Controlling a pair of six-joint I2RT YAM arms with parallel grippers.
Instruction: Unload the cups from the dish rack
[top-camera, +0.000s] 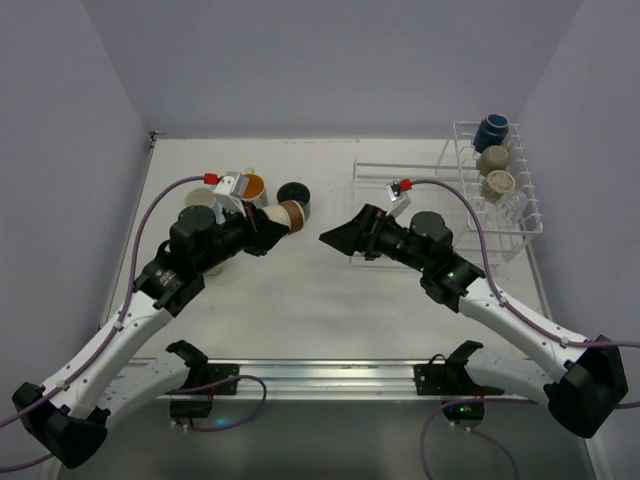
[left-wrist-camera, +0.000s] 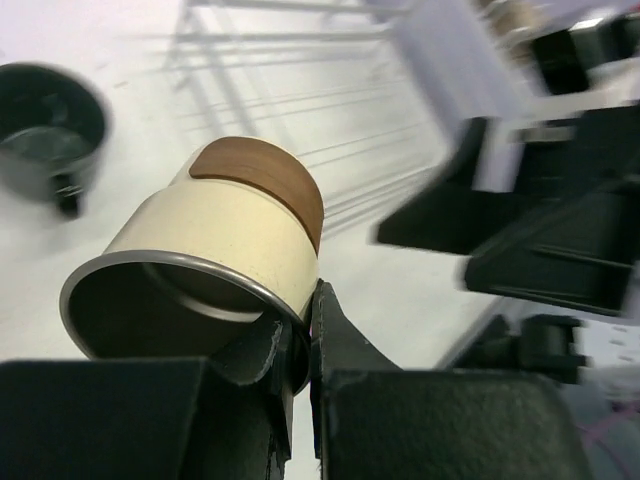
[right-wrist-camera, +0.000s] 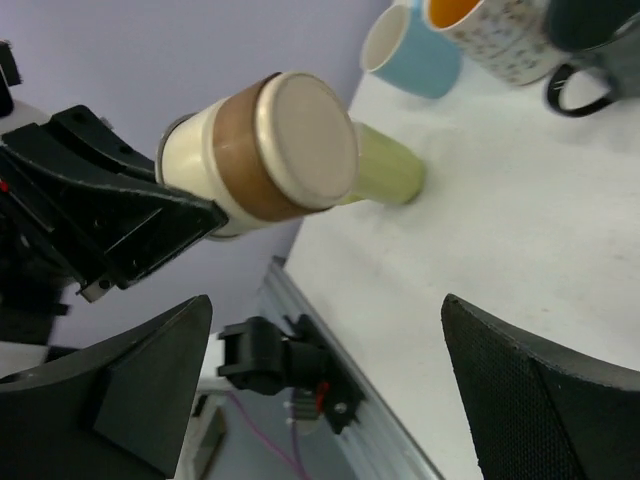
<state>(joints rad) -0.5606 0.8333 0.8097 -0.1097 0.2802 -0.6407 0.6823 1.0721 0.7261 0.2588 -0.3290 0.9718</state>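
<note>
Left claw (left-wrist-camera: 305, 315) pinches the rim of the cream brown-banded cup (left-wrist-camera: 225, 235), tipped sideways; right claw (right-wrist-camera: 330, 340) faces it, wide open

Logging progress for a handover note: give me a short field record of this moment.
left gripper: shut on beige brown-banded cup, gripping its rim, cup tilted
right gripper: open, empty, facing that cup
white wire dish rack: four cups in tall section
table: black mug, light blue cup, patterned orange-lined cup, pale green cup
</note>
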